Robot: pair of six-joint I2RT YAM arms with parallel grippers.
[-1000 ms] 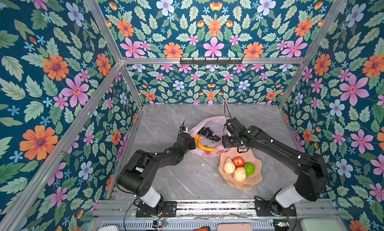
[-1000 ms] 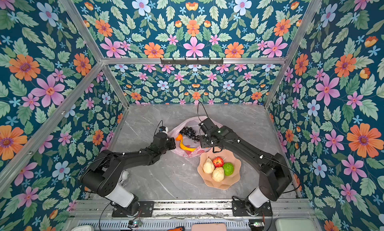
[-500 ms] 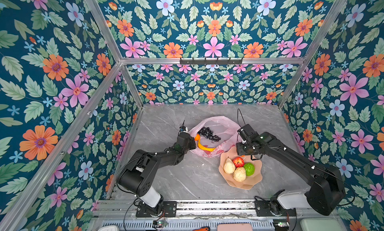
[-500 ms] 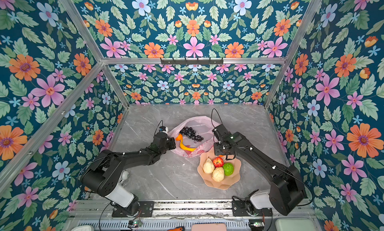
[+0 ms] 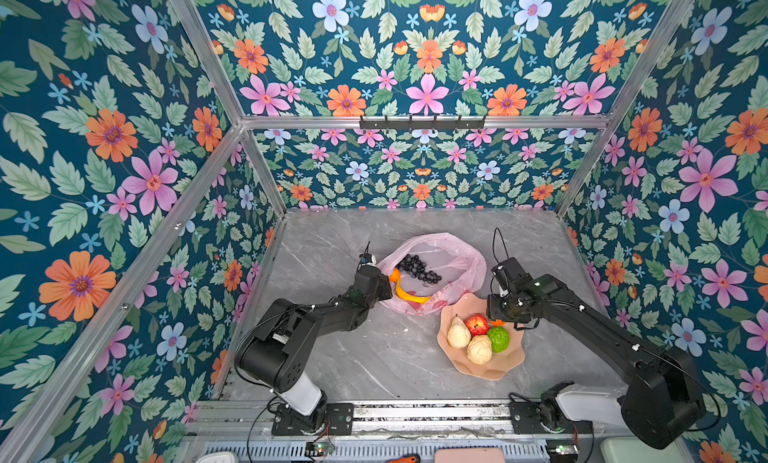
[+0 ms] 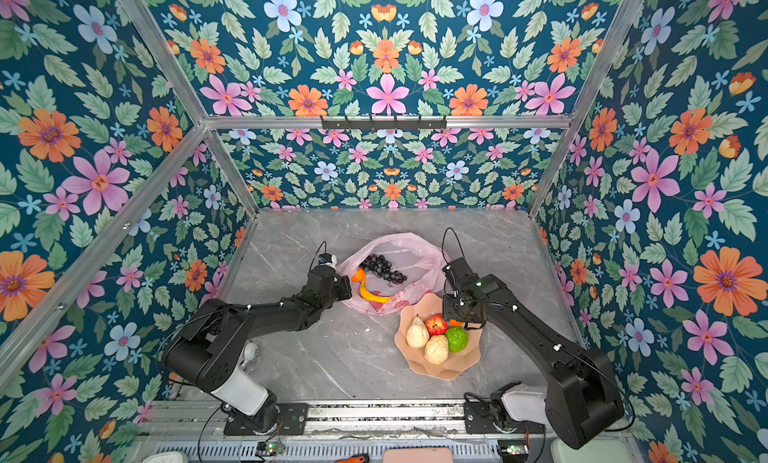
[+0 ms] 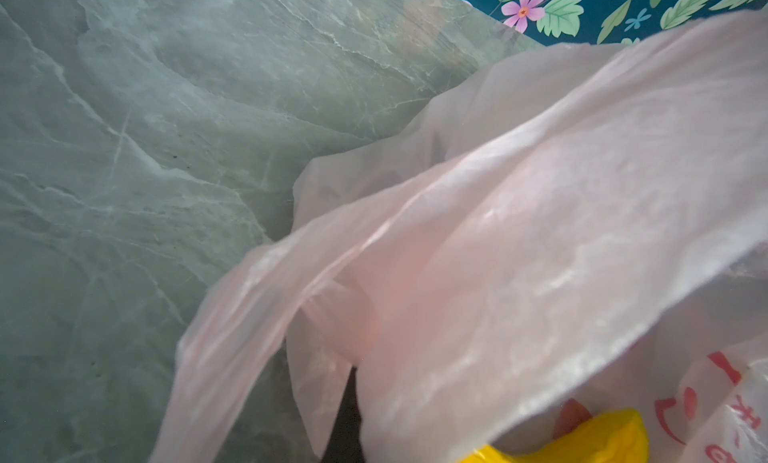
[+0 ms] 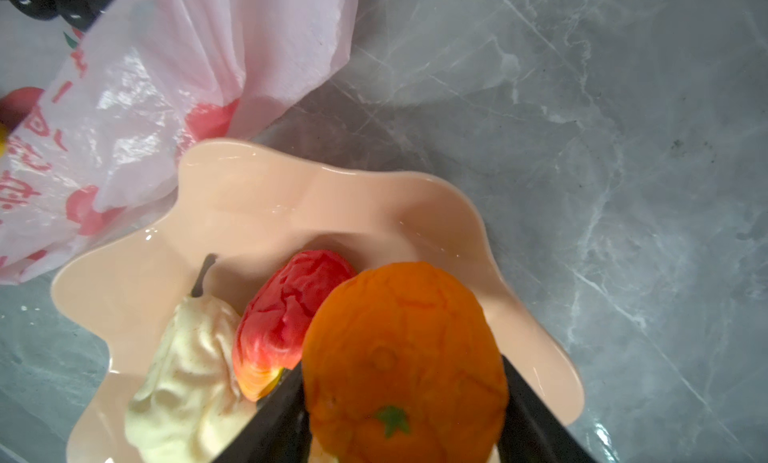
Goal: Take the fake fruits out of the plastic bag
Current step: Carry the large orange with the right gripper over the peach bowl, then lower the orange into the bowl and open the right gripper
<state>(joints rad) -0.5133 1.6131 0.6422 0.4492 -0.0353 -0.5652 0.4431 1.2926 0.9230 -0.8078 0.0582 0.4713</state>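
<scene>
The pale pink plastic bag (image 5: 453, 257) (image 6: 415, 253) lies open at mid-table, with the dark grape bunch (image 5: 417, 269) (image 6: 382, 269) and the yellow banana (image 5: 409, 295) (image 7: 582, 440) inside. My left gripper (image 5: 384, 283) (image 7: 345, 423) is shut on the bag's near left rim; the film (image 7: 498, 253) covers most of its jaws. My right gripper (image 5: 503, 315) (image 8: 405, 398) is shut on the orange (image 8: 405, 348) and holds it over the peach bowl (image 5: 505, 367) (image 8: 257, 207). The red apple (image 5: 477, 324) (image 8: 286, 315), the green fruit (image 5: 498, 339) and two cream pieces (image 5: 458, 333) (image 5: 479, 349) lie in that bowl.
The bowl stands just in front and to the right of the bag, touching its printed edge (image 8: 83, 157). Flowered walls (image 5: 124, 190) close in the grey marble table (image 5: 374, 357) on three sides. A metal rail (image 5: 415, 411) runs along the front edge.
My right gripper has carried the orange from the bag's mouth toward the front right, and it now hangs over the bowl. The left arm has not moved.
</scene>
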